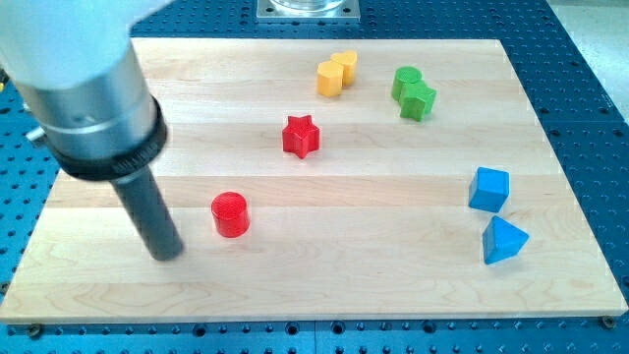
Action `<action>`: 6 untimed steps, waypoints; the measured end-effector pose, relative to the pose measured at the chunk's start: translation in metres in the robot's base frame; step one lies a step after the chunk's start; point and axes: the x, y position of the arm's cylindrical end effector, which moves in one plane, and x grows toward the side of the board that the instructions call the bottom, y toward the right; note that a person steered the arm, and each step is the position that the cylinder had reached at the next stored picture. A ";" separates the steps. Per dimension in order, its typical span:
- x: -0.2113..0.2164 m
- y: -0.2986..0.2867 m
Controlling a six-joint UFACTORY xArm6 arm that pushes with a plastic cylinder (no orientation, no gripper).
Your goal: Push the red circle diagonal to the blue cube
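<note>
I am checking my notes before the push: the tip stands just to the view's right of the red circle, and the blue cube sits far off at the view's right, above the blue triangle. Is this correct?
Not quite. In the camera view, my tip stands to the view's left of the red circle, not its right, with a small gap between them. The rest holds: the blue cube sits far off at the view's right, above the blue triangle.
</note>
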 end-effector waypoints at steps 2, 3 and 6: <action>-0.068 0.086; -0.062 0.094; -0.124 0.079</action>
